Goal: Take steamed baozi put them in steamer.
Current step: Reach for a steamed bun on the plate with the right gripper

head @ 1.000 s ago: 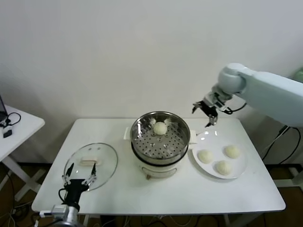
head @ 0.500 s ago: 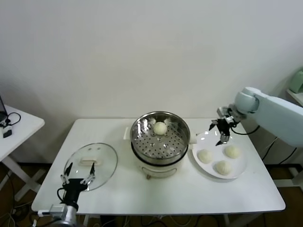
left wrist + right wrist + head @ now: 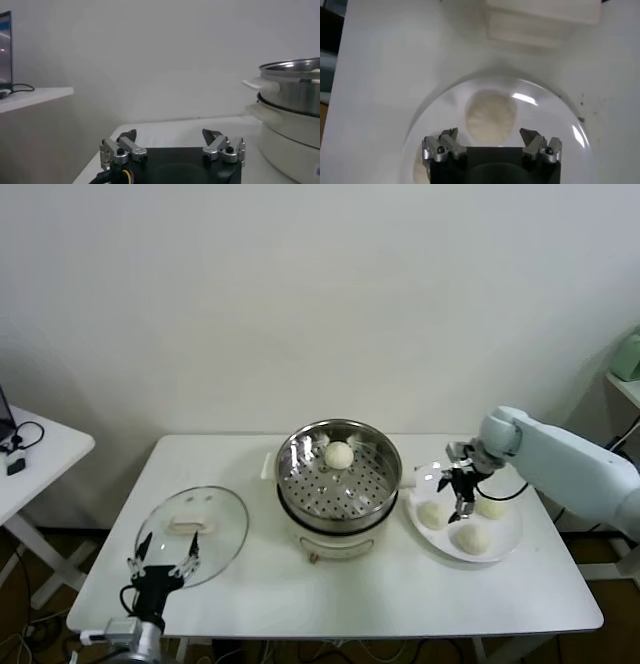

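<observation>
The steamer (image 3: pixel 338 480) stands mid-table with one baozi (image 3: pixel 338 454) on its perforated bottom. Three more baozi lie on a white plate (image 3: pixel 512 530) to its right: one on the left (image 3: pixel 433 515), one at the back (image 3: pixel 491 506), one in front (image 3: pixel 472 538). My right gripper (image 3: pixel 463 490) is open and empty, low over the plate just behind the left baozi. In the right wrist view the gripper (image 3: pixel 490 135) stands open with that baozi (image 3: pixel 490 118) just beyond and between its jaws. My left gripper (image 3: pixel 161 568) is open and parked at the table's front left.
A round glass lid (image 3: pixel 191 531) lies on the table left of the steamer, under the left gripper. The steamer's rim and white cooker base (image 3: pixel 292 120) show in the left wrist view. A small white side table (image 3: pixel 35 449) stands at far left.
My right arm has swung from beside the steamer's back right out over the plate, then come down and left, low over the left baozi. The left arm has not moved.
</observation>
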Robot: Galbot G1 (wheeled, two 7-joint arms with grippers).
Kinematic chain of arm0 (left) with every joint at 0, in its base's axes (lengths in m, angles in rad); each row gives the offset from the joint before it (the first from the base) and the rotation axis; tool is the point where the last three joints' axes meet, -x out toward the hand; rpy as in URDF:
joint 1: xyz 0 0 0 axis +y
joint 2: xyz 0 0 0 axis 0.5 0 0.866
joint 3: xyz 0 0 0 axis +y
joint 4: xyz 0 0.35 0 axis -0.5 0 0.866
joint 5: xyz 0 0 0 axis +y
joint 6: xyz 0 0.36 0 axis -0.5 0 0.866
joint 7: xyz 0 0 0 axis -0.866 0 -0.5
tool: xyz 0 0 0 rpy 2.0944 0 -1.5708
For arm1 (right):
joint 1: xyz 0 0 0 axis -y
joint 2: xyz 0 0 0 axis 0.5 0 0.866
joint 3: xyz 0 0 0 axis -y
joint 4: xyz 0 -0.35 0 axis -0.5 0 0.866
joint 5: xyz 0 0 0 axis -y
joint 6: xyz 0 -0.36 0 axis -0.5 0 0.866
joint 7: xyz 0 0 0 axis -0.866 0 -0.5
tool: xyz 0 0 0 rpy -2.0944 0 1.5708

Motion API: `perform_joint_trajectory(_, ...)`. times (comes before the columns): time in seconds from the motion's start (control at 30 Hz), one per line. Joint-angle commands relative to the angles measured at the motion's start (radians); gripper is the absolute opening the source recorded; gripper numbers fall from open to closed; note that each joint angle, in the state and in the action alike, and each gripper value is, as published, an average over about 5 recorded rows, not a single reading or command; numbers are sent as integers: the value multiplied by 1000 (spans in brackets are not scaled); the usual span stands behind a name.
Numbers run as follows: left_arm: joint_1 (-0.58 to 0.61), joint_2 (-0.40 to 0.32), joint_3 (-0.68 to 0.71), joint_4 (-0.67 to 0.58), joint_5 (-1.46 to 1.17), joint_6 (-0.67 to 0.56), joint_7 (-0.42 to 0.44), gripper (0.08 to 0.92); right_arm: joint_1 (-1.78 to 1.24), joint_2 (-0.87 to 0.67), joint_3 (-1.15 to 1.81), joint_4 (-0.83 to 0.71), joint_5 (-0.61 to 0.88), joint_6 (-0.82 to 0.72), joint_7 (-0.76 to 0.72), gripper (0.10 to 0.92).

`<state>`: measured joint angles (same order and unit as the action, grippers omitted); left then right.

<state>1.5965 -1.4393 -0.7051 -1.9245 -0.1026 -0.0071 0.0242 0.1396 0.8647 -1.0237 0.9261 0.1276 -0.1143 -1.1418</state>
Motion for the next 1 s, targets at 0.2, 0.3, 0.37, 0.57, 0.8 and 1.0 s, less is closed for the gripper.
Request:
perform_joint_trajectory(0.2, -2, -3, 0, -2, -9, 5, -1, 823, -73, 75, 75, -115, -44, 8, -4, 823)
perform_joint_trajectory(0.3, -3, -4, 1, -1, -12, 7, -1, 823, -75, 86, 83, -129, -52, 13, -4, 823)
perform_joint_trajectory(0.37, -3, -5, 1, 0, -12, 6, -1, 823, -77, 95, 90, -139, -57, 16, -4, 823)
perform_joint_trajectory(0.57, -2, -6, -1, 2, -11, 5, -1, 823, -78, 110, 101, -155, -68, 20, -11, 822)
perform_joint_trajectory(0.8, -1, -5, -3, 1, -12, 5, 0, 823, -78, 111, 103, -155, -68, 21, -14, 757)
perform_joint_trajectory(1.0, -2, -5, -2, -2, -12, 5, 0, 823, -68, 103, 101, -150, -66, 23, -16, 728)
